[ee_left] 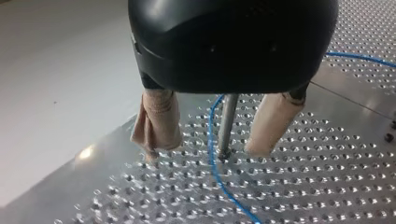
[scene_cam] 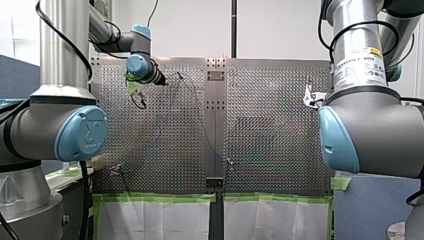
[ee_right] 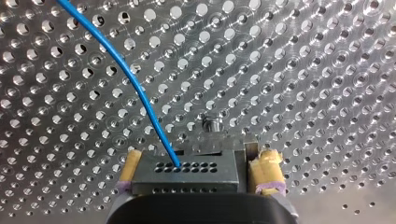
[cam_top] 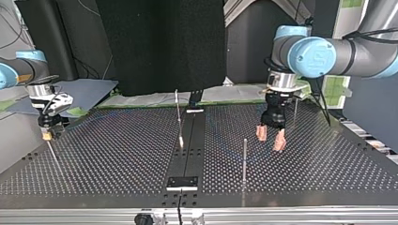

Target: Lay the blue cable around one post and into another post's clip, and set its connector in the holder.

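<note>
Your left gripper (ee_left: 205,150) stands wide, straddling a post (ee_left: 228,119) and the blue cable (ee_left: 214,168); your right gripper (ee_right: 200,159) clamps the connector (ee_right: 187,175)

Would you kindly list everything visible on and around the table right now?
table: one, silver, perforated, under both arms.
connector: one, dark, clamped between my right gripper's yellow pads.
posts: at least three, metal, upright on the table; one seen between my left gripper's fingers.
blue cable: one, blue, from the connector across the table, passing beside that post.
green tape: strips, green, along the table's near edge in the front view.
arms: two, grey with blue caps.
left gripper: black, beige pads, open.
right gripper: shut on the connector.
</note>
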